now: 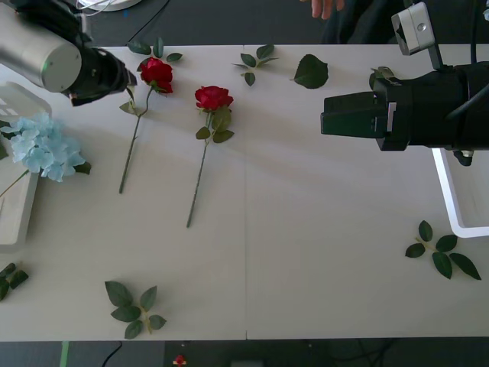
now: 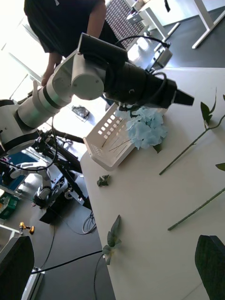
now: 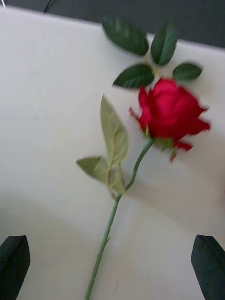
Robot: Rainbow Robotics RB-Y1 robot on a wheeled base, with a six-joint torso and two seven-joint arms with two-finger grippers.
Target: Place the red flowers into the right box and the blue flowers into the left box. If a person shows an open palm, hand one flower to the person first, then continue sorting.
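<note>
Hovering over the far-left rose (image 1: 156, 74), the left gripper (image 3: 112, 267) is seen with its black fingers spread wide and nothing between them, the green stem (image 3: 110, 220) running down the gap in the wrist view. A second rose (image 1: 213, 97) lies just beside the first on the white table (image 1: 306, 229), both with blooms toward the far edge and stems pointing toward the robot. Blue flowers (image 1: 42, 147) are already laid in the left box (image 1: 15, 222), their heads spilling over its rim. The right gripper (image 1: 348, 115) is held above the table near the right box (image 1: 458, 206), spread and empty. Loose leaf sprigs (image 1: 134, 306) are scattered about the table. The roses are judged to be light and soft, with thin, bendy stems; the bloom would be crushed by a pinch, so the stem just below the leaves is likely the best place to be gripped.
</note>
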